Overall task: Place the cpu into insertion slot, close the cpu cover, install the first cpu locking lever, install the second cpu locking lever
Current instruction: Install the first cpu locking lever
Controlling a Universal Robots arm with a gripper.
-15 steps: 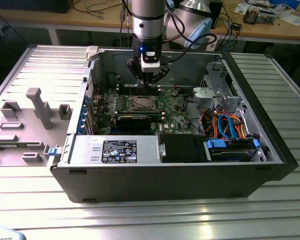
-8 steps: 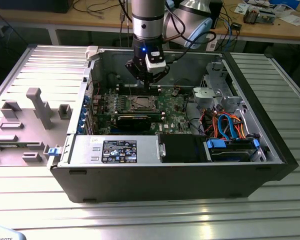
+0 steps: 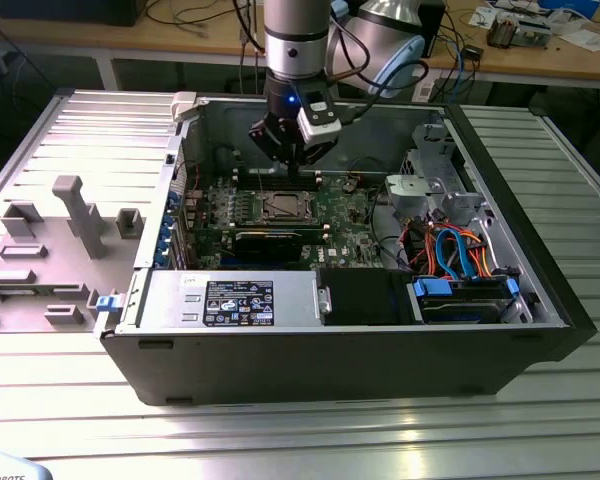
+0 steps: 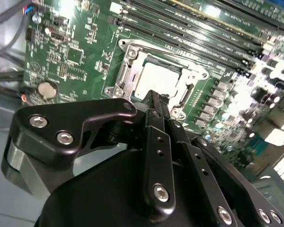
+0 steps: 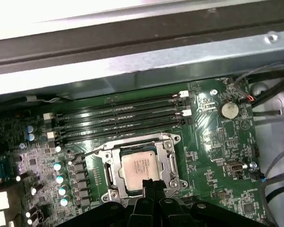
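The hand (image 4: 154, 97) is narrow, its two fingers pressed together with nothing between them. It stands low inside the open computer case (image 3: 380, 360) on the worktop (image 3: 280, 440). The cpu (image 5: 139, 166) lies flat in its socket, just below and ahead of the fingertips. The cpu cover (image 5: 169, 163) seems to be down around it, with the square opening framing the silver top. Whether a locking lever is already hooked, the views do not let one decide.

The risk comes from how near the tips are to the socket. If the hand goes down a little off line, the tips may land on the top of the cpu or on the thin cover and could scratch or bend it. A sideways slip would carry them toward the memory slots (image 5: 123, 118) beyond the socket, or onto small parts of the motherboard (image 5: 217, 156). If the cover is not fully seated, pressing could tilt the chip on its contacts.
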